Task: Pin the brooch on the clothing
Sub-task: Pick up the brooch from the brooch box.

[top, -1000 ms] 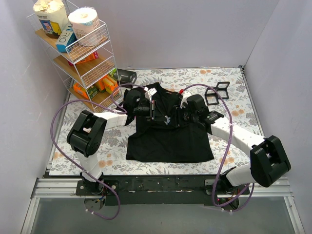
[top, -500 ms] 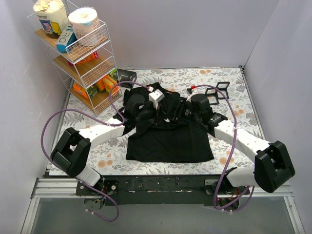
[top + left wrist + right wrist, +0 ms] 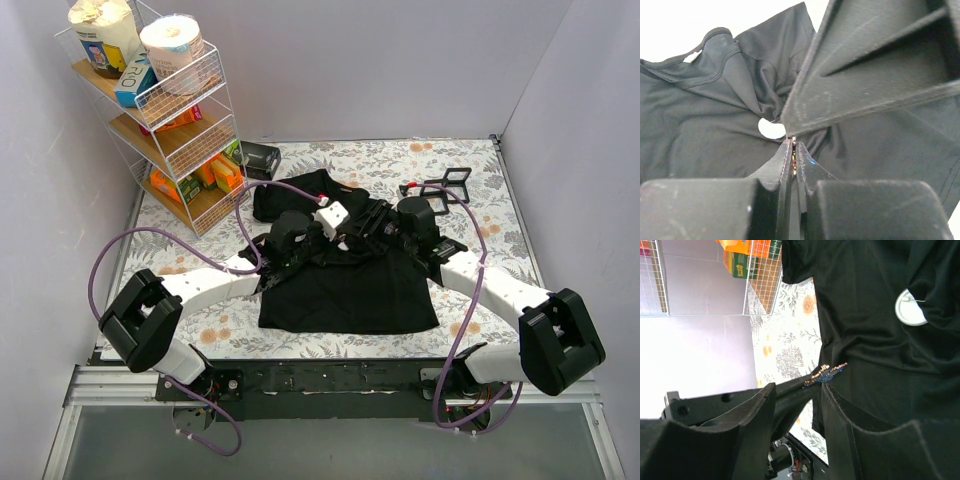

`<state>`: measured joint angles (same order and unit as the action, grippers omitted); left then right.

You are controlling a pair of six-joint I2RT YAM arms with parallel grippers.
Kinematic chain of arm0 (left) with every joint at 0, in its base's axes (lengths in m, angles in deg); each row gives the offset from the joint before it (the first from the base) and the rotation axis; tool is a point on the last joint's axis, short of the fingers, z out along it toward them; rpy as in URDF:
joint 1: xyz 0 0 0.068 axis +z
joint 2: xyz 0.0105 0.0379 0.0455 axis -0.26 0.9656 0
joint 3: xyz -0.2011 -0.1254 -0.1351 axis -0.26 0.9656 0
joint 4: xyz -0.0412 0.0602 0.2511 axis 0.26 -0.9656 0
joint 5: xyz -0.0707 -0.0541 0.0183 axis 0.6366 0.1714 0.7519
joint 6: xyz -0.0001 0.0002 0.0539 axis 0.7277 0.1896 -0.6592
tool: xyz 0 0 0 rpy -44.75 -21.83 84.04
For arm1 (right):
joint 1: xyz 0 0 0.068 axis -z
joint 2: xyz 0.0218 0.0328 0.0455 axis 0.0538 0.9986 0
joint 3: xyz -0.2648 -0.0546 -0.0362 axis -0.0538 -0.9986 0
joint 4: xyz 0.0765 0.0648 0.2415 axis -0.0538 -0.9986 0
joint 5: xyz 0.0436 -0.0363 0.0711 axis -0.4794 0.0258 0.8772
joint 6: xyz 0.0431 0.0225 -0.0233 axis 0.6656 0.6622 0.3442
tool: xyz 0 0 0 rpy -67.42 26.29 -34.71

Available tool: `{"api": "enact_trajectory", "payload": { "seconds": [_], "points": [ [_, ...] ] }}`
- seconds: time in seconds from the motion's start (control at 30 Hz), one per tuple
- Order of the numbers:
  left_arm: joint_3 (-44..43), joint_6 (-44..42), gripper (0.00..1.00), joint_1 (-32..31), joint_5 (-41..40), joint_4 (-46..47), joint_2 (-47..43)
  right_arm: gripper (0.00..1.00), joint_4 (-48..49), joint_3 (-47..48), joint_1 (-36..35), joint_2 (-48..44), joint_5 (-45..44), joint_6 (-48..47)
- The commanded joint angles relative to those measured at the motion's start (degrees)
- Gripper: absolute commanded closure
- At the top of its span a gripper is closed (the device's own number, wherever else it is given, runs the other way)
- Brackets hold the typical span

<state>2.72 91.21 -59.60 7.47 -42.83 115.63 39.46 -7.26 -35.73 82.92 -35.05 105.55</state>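
**Top view.** A black shirt lies in the middle of a floral surface, hem toward the near edge, with its upper half bunched up. Both arms reach in from the near corners and meet over the bunched part. The left gripper comes from the left and the right gripper from the right, tips close together. A wire shelf of packets stands at the far left corner. Two black square frames lie near the far right corner.

**Left wrist view.** The left gripper's fingers are pressed together, closed, with their tips at the gathered folds. It is not clear whether any cloth is caught. A tiny glint of the brooch shows between the tips. A pale round disc sits on the shirt just beyond them. It is right beside the tip of one of the right gripper's fingers, which crosses in from the right. The collar's pale label shows farther off.

**Right wrist view.** The right gripper's fingers stand apart, open, with nothing clamped between them. Through the gap the left gripper's dark tip shows, with a small glittering speck at its end. The brooch appears as this speck, with blue and orange beads. It is held at the left gripper's tip, just beyond the right gripper's fingers.
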Motion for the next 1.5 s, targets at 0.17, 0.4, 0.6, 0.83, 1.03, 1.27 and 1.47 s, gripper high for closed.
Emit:
{"api": "enact_trajectory", "payload": {
  "seconds": [0.17,0.4,0.6,0.83,1.03,1.27,1.47],
  "points": [
    [0.6,-4.3,1.00,-3.7,-8.9,1.0,-0.8,0.58,4.4,0.0,0.1,3.8,0.7,3.9],
    [1.1,-6.4,1.00,-5.7,-12.4,1.6,-0.2,0.60,3.6,-0.2,0.0,5.0,-0.6,3.8],
    [1.6,-9.3,1.00,-8.1,-14.6,2.2,0.6,0.60,3.4,0.2,-0.2,6.8,0.3,4.2],
    [2.5,-12.5,1.00,-10.7,-17.3,3.6,0.7,0.63,3.7,0.3,-0.7,8.6,1.6,4.5],
    [4.4,-16.7,0.99,-14.2,-20.4,5.5,0.8,0.70,3.7,-0.1,-0.7,9.9,3.2,4.8],
    [4.8,-18.2,0.96,-16.3,-21.3,5.7,1.6,0.85,4.7,-0.7,-0.8,10.3,4.3,5.6],
    [5.0,-18.6,0.84,-16.8,-21.1,5.5,2.0,0.99,5.1,-0.8,-0.8,10.3,5.0,5.7]
  ]
}}
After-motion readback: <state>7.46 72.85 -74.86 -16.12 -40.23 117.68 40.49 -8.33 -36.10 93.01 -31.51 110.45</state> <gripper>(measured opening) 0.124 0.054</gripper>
